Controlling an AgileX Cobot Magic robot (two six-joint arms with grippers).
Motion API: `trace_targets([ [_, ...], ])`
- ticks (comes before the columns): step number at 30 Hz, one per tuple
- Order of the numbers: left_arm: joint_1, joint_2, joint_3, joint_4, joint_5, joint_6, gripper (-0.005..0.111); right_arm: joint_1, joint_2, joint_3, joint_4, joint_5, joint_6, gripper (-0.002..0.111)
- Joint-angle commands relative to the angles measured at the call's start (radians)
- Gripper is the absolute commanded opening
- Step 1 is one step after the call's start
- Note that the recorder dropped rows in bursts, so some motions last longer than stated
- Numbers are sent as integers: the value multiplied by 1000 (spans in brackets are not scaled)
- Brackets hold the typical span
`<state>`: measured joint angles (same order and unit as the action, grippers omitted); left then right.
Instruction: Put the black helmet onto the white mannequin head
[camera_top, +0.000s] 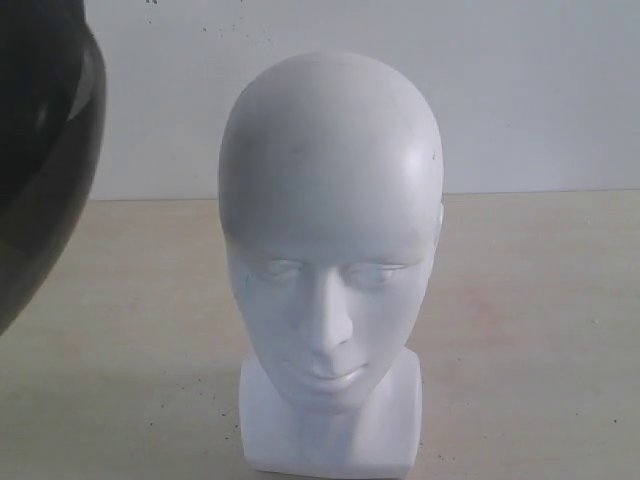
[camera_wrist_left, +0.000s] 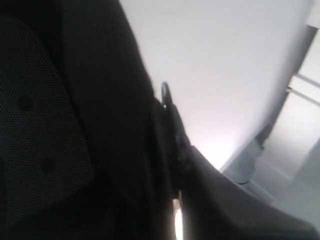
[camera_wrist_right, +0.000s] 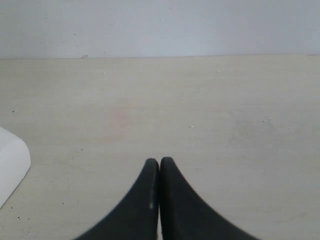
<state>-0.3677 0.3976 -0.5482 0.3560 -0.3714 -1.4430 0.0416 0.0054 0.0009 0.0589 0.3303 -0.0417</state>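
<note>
**HELMET MEETS HEAD:** The white mannequin head (camera_top: 330, 260) stands upright at ctr frame on a pale desk (camera_top: 540, 330). It faces the camera, crown bare, w/ its squarish base at the bottom edge. The black helmet (camera_top: 40, 150) fills the upper-left corner of the exterior view, cropped by the frame, w/ only a smoky, tinted curve of it showing. It sits well apart from the head, w/ a strip of desk and white wall (camera_top: 540, 90) between the two.

Left wrist view is dark and blurred. The helmet (camera_wrist_left: 110, 115) crowds the lens, and its mesh padded lining (camera_wrist_left: 35, 130) is visible inside. The left gripper (camera_wrist_left: 167, 107) has its jaws clamped on the helmet's rim. One dark finger lies along the outer edge; the other can't be made out.

In the right wrist view, the right gripper (camera_wrist_right: 159, 164) hangs low over bare desk (camera_wrist_right: 210, 110). Its jaws are pressed together tip to tip and hold nothing. A corner of the white mannequin head (camera_wrist_right: 11, 162), part of its base, shows near but apart from the jaws. Wall in bkgd.
</note>
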Motion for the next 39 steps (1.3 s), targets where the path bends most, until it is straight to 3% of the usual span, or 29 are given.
trace_targets([
  [1, -2, 45, 4, 13, -328, -114, 4, -2, -5, -1, -4, -8, -1, 0],
  [15, -2, 315, 4, -110, -850, -201, 4, -2, -5, -1, -4, -8, -1, 0],
  [18, -2, 388, -38, -75, -850, -229, 4, -2, -5, -1, -4, -8, -1, 0],
  [24, -2, 482, -248, -8, -850, -270, 4, -2, -5, -1, -4, -8, -1, 0],
  [28, -9, 522, -285, 31, -850, -270, 4, -2, -5, -1, -4, -8, -1, 0],
  [39, -201, 645, -360, 16, -850, -196, 4, -2, -5, -1, -4, -8, -1, 0],
])
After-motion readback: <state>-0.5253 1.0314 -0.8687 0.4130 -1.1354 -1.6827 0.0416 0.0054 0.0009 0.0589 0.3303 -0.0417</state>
